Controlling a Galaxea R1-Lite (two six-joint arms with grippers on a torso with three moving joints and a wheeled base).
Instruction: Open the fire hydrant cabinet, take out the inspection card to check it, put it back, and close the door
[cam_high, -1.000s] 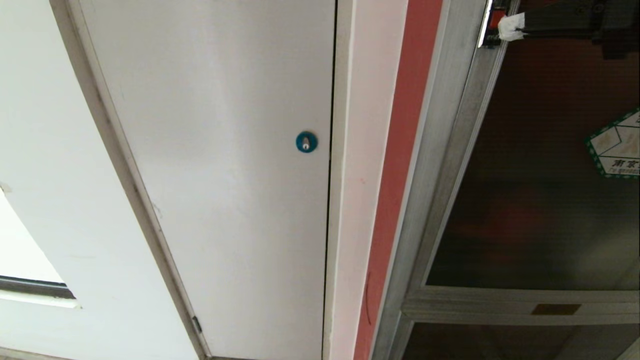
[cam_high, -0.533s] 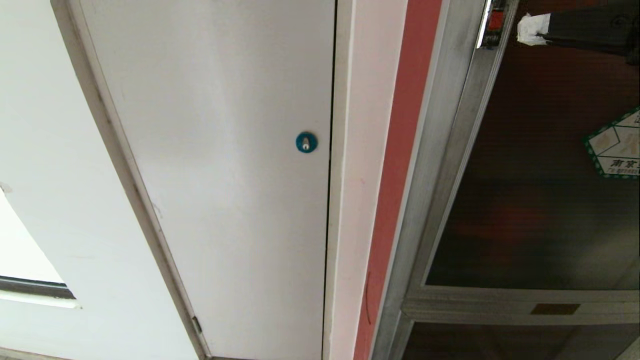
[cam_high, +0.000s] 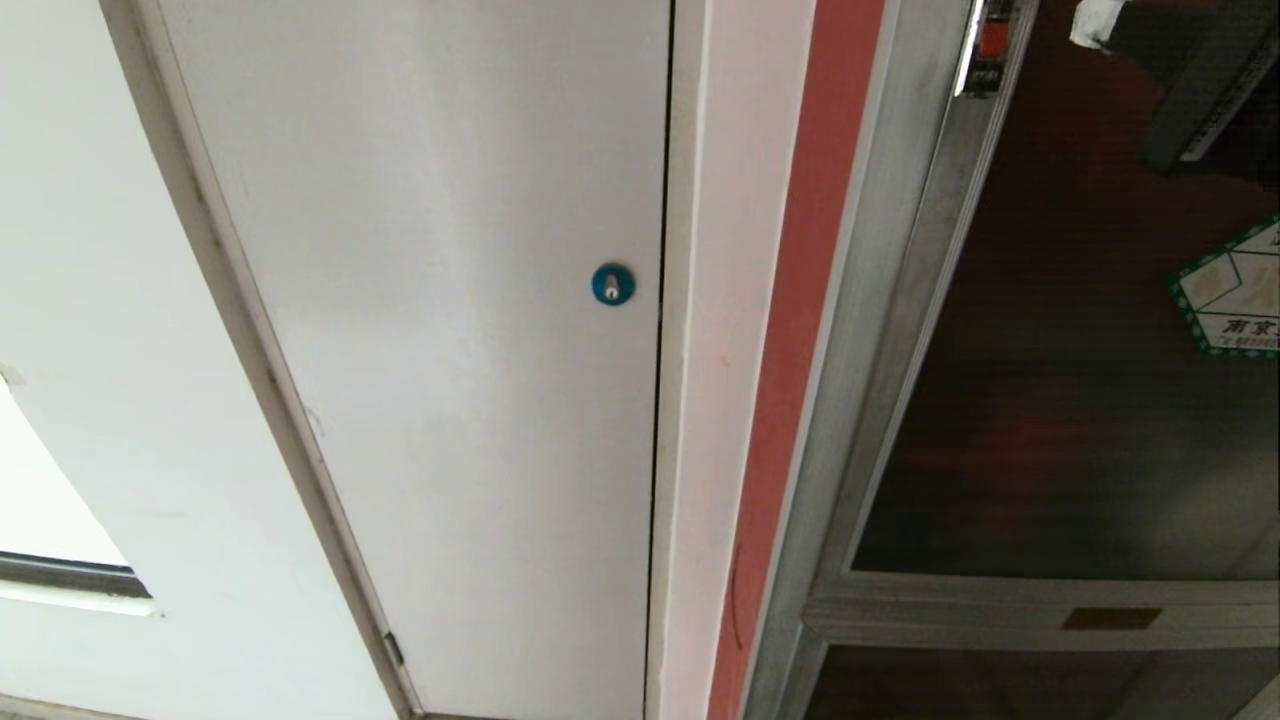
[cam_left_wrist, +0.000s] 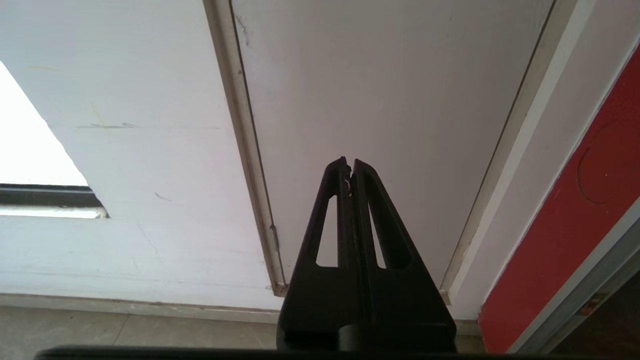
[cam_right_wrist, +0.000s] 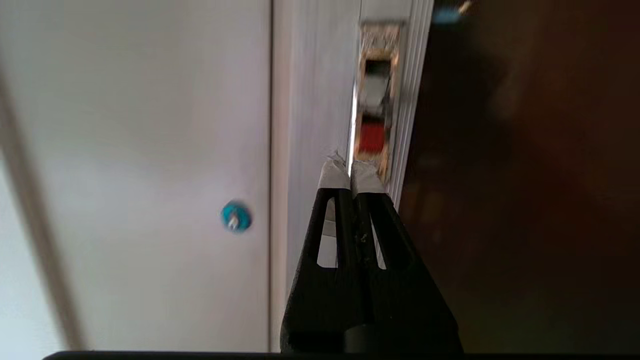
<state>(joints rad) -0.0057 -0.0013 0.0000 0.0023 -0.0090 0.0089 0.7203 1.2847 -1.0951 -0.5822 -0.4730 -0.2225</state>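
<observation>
The right gripper (cam_high: 1090, 22), fingers together, is cut off at the head view's top, by the door (cam_high: 1080, 400). The blurry red latch (cam_right_wrist: 371, 137) is near. The left gripper's (cam_left_wrist: 349, 165) fingers are together.

- Left end effector (cam_left_wrist: 350, 165): two matte black tapered fingers, each with a long triangular cut-out, on a black base.
- Right end effector (cam_right_wrist: 351, 170): the same black slotted fingers, tips wrapped in white tape.
</observation>
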